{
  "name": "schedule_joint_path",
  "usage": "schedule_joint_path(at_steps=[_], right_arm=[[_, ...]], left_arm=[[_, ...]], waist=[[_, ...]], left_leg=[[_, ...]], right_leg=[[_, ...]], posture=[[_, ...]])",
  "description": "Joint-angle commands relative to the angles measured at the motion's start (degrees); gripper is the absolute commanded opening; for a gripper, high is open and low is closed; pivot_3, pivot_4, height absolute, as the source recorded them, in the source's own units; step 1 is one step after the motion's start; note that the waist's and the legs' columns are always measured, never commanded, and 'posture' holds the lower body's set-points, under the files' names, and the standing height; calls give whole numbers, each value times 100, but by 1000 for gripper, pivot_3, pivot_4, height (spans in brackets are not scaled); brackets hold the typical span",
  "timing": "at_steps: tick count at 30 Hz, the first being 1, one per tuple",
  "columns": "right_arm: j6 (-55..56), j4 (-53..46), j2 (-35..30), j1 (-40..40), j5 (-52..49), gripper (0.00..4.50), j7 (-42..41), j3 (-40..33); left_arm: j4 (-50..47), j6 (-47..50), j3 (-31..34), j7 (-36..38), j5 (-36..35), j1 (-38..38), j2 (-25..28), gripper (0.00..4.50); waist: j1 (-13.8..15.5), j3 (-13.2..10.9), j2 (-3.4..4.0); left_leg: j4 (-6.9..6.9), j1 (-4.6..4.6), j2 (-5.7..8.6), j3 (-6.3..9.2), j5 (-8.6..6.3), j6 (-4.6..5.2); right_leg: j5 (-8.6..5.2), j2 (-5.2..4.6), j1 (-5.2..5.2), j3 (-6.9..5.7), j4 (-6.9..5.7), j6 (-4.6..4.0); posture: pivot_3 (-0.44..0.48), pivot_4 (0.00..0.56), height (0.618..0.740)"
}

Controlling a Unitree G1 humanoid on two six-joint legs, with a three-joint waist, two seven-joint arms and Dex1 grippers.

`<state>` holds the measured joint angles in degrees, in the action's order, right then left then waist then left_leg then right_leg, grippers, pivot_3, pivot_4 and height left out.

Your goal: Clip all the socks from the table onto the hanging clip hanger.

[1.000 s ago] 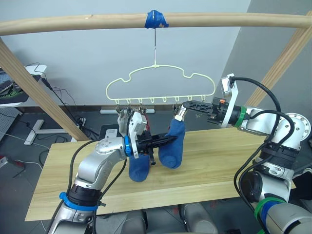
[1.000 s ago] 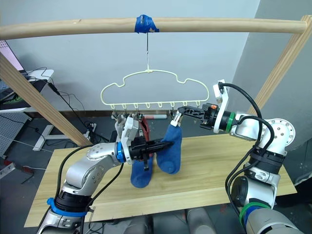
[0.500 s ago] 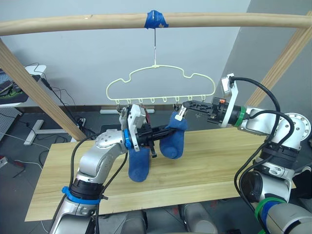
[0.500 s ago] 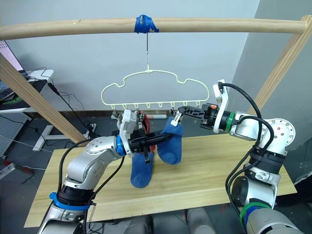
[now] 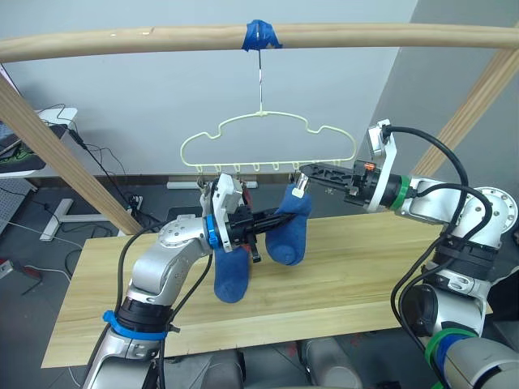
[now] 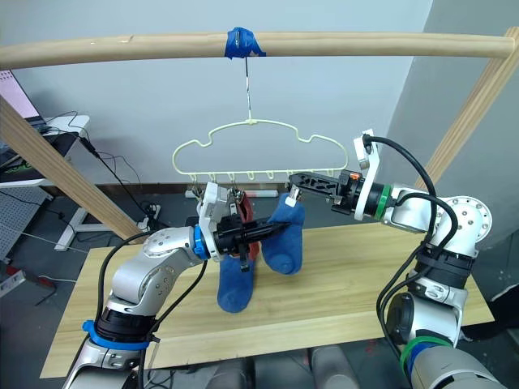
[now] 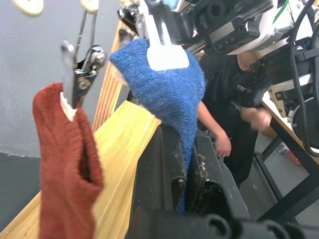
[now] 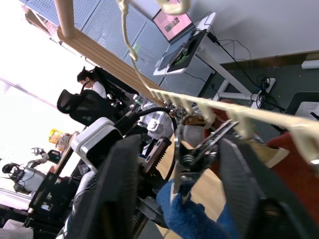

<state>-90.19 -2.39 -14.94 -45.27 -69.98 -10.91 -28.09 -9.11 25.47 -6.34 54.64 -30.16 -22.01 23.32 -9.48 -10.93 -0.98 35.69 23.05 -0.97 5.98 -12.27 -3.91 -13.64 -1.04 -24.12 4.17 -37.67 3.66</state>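
The pale yellow-green clip hanger (image 5: 268, 138) hangs from the wooden pole. There are two blue socks: one on the table and another (image 5: 293, 235), which a metal clip (image 5: 300, 190) pinches at its top. My left gripper (image 5: 274, 219) is shut on this second blue sock's side (image 7: 164, 84), holding it sideways. My right gripper (image 5: 305, 173) stands open around that clip (image 8: 192, 154), its fingers (image 8: 119, 199) apart on either side. A rust-red sock (image 7: 67, 164) hangs clipped beside the blue one. The table (image 5: 365, 267) lies below.
The round wooden pole (image 5: 122, 39) crosses overhead, with slanted posts at the left (image 5: 57, 146) and right (image 5: 478, 89). A person in a dark shirt (image 7: 234, 99) stands beyond the table. Desks and cables lie on the floor behind.
My right gripper has opened off the clip, which now pinches the blue sock. The left gripper lifted that whole sock a little. The hanger stayed in about the same place.
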Motion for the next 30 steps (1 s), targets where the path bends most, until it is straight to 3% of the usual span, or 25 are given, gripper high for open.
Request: schedule_joint_path(at_steps=[1, 3, 9, 15, 20, 24, 30], right_arm=[[94, -341, -169, 113, -350, 3940, 20, -93], [136, -531, -312, 270, -358, 4482, 104, -95], [359, -1153, -743, 828, -535, 4482, 156, -53], [1323, -2683, -1123, 1886, 128, 4500, 187, 427], [2300, -3140, -998, 2398, 970, 4500, 325, 926], [3329, -3510, -984, 2981, 2228, 4500, 369, 1774], [4454, -3326, -722, 3297, 3588, 4500, 590, 2483]], left_arm=[[-97, -127, 58, 55, -28, -107, -18, 0], [-66, -137, 46, 60, -13, -141, -28, 0], [39, -203, -18, 61, 66, -222, -70, 0], [227, -244, -57, 134, 136, -291, -71, 1719], [259, -269, -20, 280, 192, -176, 95, 3270], [-20, -239, 178, 383, 131, 73, 452, 4474], [-698, -152, 503, 341, -122, 539, 797, 4474]], waist=[[4, 0, 0], [10, 0, 0], [13, -1, 0], [-4, -4, 4], [-20, -4, 4], [-17, -5, 5], [9, -5, 6]], left_leg=[[0, 0, 0, 0, 0, 0], [0, 1, 0, 0, 0, 0], [0, 3, 0, -1, 0, 0], [-18, 4, 0, -5, 0, 0], [-33, 2, -2, -10, 0, 0], [-60, -3, -4, -10, 0, 0], [-72, -2, -6, -11, 0, -1]], right_leg=[[0, 0, 0, 0, 1, 0], [0, 0, 0, 0, 2, 0], [-2, 0, 0, 1, 6, -2], [-6, -1, 1, 3, 34, -1], [-2, -1, 1, 6, 48, 6], [-2, -2, 1, 5, 63, 6], [-5, -2, -4, 4, 67, 8]], posture=[[-149, 160, 740], [-153, 161, 740], [-171, 166, 740], [-191, 169, 740], [-192, 171, 740], [-180, 169, 740], [-159, 163, 740]])
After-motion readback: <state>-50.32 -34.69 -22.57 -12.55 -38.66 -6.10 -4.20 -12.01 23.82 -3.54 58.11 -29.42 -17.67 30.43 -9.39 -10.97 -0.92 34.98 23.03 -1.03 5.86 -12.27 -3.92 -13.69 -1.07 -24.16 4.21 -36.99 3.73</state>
